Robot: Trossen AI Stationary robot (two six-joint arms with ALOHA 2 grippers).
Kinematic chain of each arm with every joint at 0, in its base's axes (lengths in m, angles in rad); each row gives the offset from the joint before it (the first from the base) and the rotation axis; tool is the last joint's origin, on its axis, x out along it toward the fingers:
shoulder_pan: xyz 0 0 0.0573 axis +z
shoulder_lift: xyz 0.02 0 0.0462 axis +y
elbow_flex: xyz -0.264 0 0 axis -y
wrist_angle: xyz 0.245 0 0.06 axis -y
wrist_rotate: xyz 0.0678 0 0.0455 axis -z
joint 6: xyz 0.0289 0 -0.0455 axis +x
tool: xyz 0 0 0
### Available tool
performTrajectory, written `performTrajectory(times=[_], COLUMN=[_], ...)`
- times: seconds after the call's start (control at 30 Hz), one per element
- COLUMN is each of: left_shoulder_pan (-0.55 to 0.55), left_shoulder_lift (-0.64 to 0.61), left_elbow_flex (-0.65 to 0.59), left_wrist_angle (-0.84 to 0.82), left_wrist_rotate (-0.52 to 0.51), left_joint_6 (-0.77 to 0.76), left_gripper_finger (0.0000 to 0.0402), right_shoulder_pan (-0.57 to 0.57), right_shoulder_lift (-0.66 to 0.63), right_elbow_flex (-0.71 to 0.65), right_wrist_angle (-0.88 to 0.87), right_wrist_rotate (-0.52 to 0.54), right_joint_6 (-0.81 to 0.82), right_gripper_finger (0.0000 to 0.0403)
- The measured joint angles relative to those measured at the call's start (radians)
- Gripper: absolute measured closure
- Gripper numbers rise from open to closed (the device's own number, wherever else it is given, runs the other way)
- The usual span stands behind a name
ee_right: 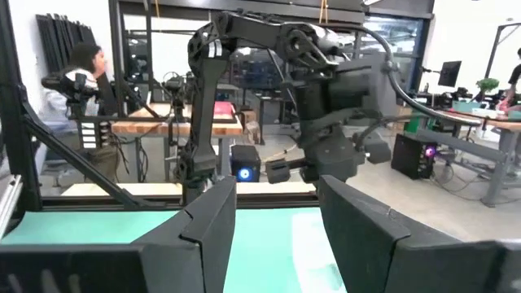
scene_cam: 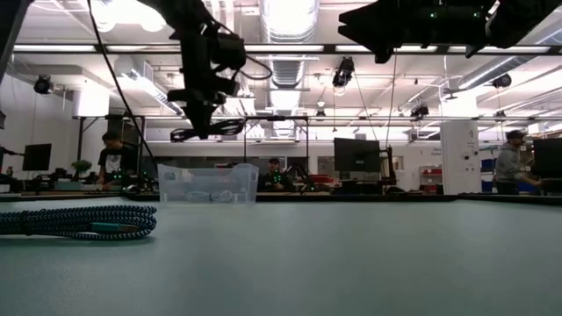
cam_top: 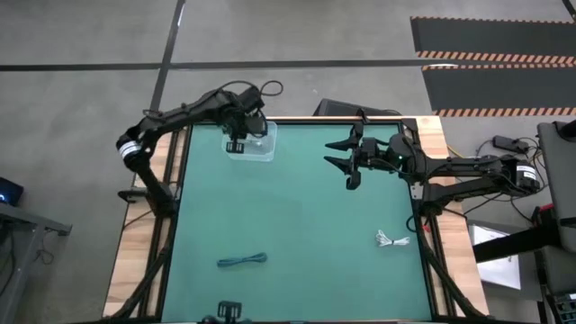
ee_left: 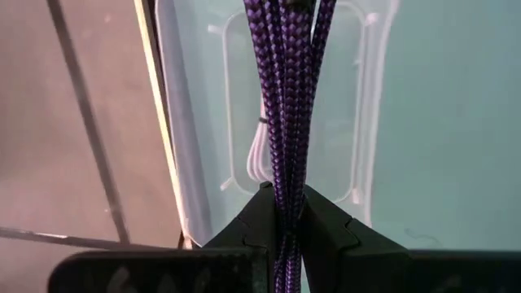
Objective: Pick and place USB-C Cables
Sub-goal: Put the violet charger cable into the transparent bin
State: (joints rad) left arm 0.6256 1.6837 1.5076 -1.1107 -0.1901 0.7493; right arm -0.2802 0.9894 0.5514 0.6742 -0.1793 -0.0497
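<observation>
My left gripper (ee_left: 285, 199) is shut on a dark braided USB-C cable bundle (ee_left: 286, 89) and hovers above a clear plastic container (cam_top: 252, 146) at the table's far left. A white cable (ee_left: 259, 155) lies on the container's floor. The low view shows the dark bundle (scene_cam: 207, 132) held above the container (scene_cam: 208, 184). The teal cable (cam_top: 241, 261) lies flat on the mat near the near edge, and another white cable (cam_top: 392, 239) lies near the right edge. My right gripper (cam_top: 344, 158) is open, high over the table's far right part, touching nothing. My left gripper pinches the dark cable bundle between its two fingers (ee_left: 326, 224), all strands together, at a spot along its length (ee_left: 285, 183). The fingers come from above, pointing down. The bundle is lifted clear and lies roughly level under the fingers, above the container.
The green mat (cam_top: 306, 225) is bare between the container and the two lying cables. The teal cable (scene_cam: 79, 221) fills the near left of the low view. People stand at benches in the room beyond the table.
</observation>
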Motion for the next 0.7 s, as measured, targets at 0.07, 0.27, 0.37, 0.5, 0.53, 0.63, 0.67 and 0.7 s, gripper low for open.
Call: performTrajectory(times=[0.07,0.27,0.37,0.5,0.53,0.63,0.67,0.7], left_shoulder_pan=[0.032,0.105,0.122,0.123,0.123,0.123,0.123,0.123], left_shoulder_lift=[0.015,0.046,0.063,0.081,0.086,0.103,0.109,0.116], left_elbow_flex=[0.005,0.004,0.004,0.004,0.004,0.003,0.003,0.003], left_wrist_angle=[-0.003,0.005,0.023,0.063,0.070,0.090,0.090,0.090], left_wrist_rotate=[0.039,0.069,0.073,0.081,0.081,0.081,0.081,0.081], left_joint_6=[0.027,0.060,0.086,0.124,0.129,0.132,0.132,0.132], left_gripper_finger=[0.0383,0.0383,0.0383,0.0383,0.0383,0.0383,0.0383,0.0383], right_shoulder_pan=[0.000,0.000,-0.002,-0.002,-0.002,-0.002,-0.002,-0.002], right_shoulder_lift=[0.000,0.000,0.000,0.000,0.000,0.000,0.000,0.000], right_elbow_flex=[0.000,0.000,0.000,0.000,0.000,0.000,0.000,0.000], right_wrist_angle=[-0.004,-0.005,-0.006,-0.011,-0.011,-0.012,-0.012,-0.012], right_wrist_rotate=[0.003,0.010,0.023,0.024,0.024,0.024,0.024,0.024], right_joint_6=[-0.003,-0.016,-0.017,-0.021,-0.021,-0.022,-0.022,-0.022], right_gripper_finger=[0.0234,0.0234,0.0234,0.0234,0.0234,0.0236,0.0236,0.0236])
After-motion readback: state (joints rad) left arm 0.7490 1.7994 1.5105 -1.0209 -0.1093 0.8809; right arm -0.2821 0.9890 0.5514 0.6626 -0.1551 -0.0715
